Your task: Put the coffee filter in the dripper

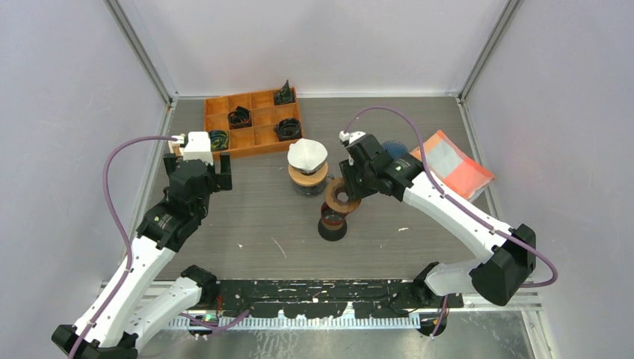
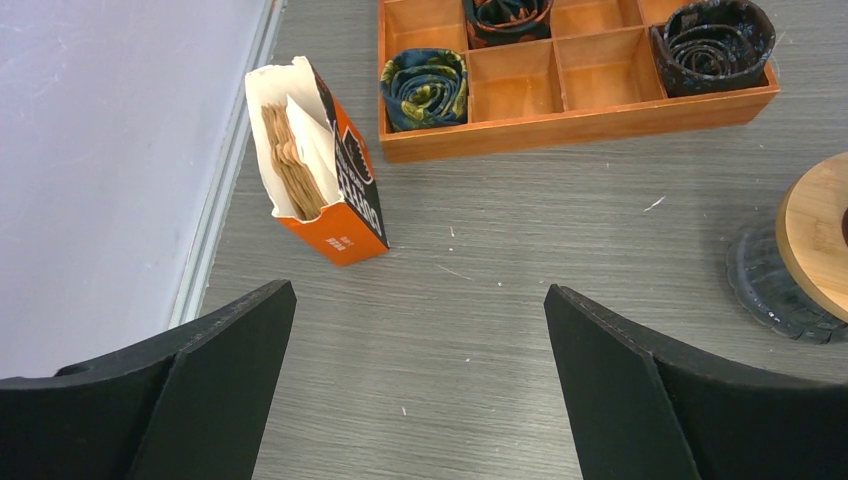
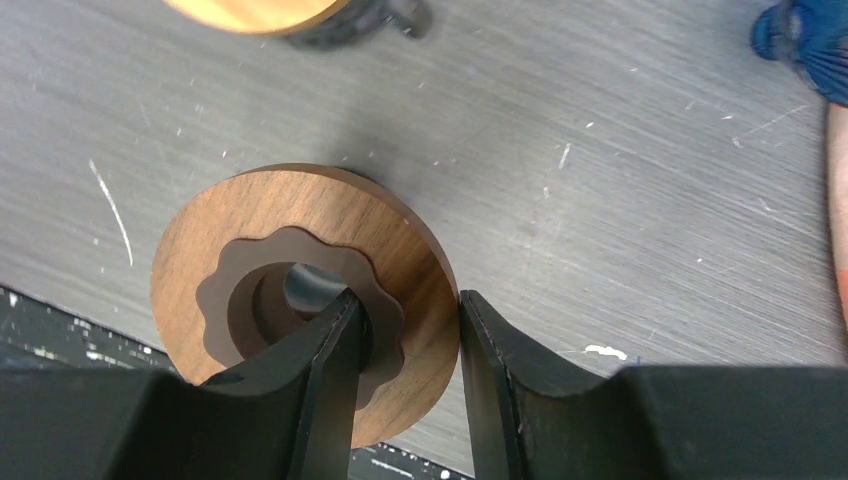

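The dripper is a dark cone (image 1: 333, 223) with a wooden ring (image 1: 342, 197). My right gripper (image 1: 350, 187) is shut on that ring. In the right wrist view one finger sits in the ring's centre hole and the other against its outer rim (image 3: 405, 300); the wooden ring (image 3: 250, 230) fills the left of that view. A white coffee filter (image 1: 307, 155) sits on a glass server with a wooden collar (image 1: 308, 179), just left of the dripper. My left gripper (image 1: 200, 170) is open and empty (image 2: 420, 300) above bare table.
An orange filter box (image 2: 320, 165) holding brown filters stands ahead of the left gripper, by the left wall. An orange wooden tray (image 1: 254, 149) with rolled dark items is at the back. An orange and white pouch (image 1: 452, 164) and a blue item (image 1: 395, 149) lie at the right.
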Motion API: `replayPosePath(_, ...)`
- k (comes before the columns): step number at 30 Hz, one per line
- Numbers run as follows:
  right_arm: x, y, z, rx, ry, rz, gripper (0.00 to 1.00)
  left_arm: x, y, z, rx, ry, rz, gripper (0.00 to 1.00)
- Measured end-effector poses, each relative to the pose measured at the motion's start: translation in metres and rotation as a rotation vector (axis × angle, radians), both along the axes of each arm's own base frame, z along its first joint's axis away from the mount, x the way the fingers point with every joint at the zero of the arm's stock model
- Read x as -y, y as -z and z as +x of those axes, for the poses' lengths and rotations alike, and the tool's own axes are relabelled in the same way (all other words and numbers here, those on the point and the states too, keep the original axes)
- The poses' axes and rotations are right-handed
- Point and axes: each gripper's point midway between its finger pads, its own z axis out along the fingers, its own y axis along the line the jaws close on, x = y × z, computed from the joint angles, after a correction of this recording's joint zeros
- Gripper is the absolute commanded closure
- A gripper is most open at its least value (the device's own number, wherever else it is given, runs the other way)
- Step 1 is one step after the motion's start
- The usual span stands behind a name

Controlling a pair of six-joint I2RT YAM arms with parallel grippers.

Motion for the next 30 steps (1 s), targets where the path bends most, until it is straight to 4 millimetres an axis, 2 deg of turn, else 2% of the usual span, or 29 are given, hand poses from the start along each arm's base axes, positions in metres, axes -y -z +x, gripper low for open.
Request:
replayPosePath(4, -0.014, 0.003, -0.019, -0.023, -0.063, -0.011, 0.71, 0.0, 0.001, 0.0, -0.002, 0.0, 0.001, 0.01)
replayPosePath(8, -0.023, 0.004, -0.028, -0.028, -0.098, -0.009, 0.71, 0.0, 0.001, 0.0, -0.003, 0.0, 0.001, 0.01)
replayPosePath(24, -0.026, 0.035, -0.032, -0.064, -0.092, -0.021, 0.64, 0.0, 0.001, 0.0, -0.003, 0.0, 0.001, 0.01)
replayPosePath(30, -0.03, 0.037, -0.032, -0.065, -0.095, -0.007, 0.62, 0.0, 0.002, 0.0, -0.005, 0.001, 0.002, 0.01)
